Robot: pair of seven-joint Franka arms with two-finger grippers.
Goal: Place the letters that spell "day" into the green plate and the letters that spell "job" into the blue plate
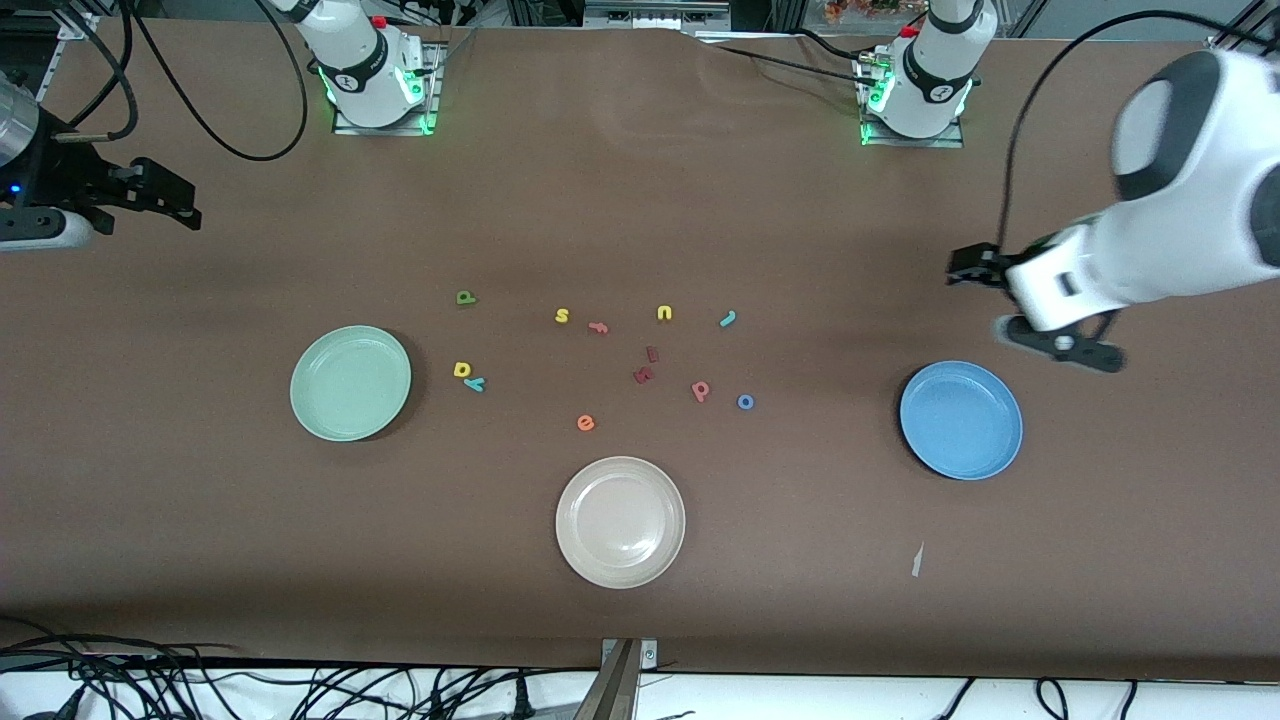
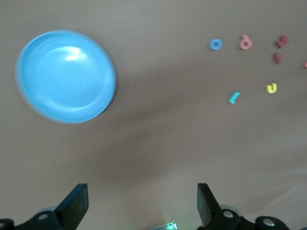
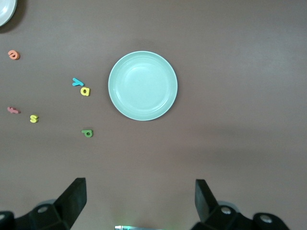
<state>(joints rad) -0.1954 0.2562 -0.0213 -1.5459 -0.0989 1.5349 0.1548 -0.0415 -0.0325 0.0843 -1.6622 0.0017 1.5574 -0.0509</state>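
Note:
The green plate [image 1: 350,383] [image 3: 143,86] lies empty toward the right arm's end, the blue plate [image 1: 961,420] [image 2: 67,76] empty toward the left arm's end. Beside the green plate lie the yellow "a" [image 1: 461,370] [image 3: 85,91] and teal "y" [image 1: 475,384] [image 3: 77,82]; the dark green "d" [image 1: 465,297] [image 3: 87,133] is farther back. Mid-table are the teal "j" [image 1: 728,319] [image 2: 234,97], salmon "b" [image 1: 701,390] [image 2: 245,43] and blue "o" [image 1: 745,402] [image 2: 216,44]. My left gripper [image 1: 975,268] [image 2: 143,201] hangs open over bare table beside the blue plate. My right gripper [image 1: 165,195] [image 3: 140,201] hangs open over bare table at its own end.
A beige plate [image 1: 620,522] sits nearest the front camera, mid-table. Among the letters lie a yellow "s" [image 1: 562,316], yellow "u" [image 1: 665,313], pinkish-red "f" [image 1: 598,327], orange "e" [image 1: 586,423] and two dark red letters [image 1: 646,366]. A paper scrap [image 1: 916,560] lies near the blue plate.

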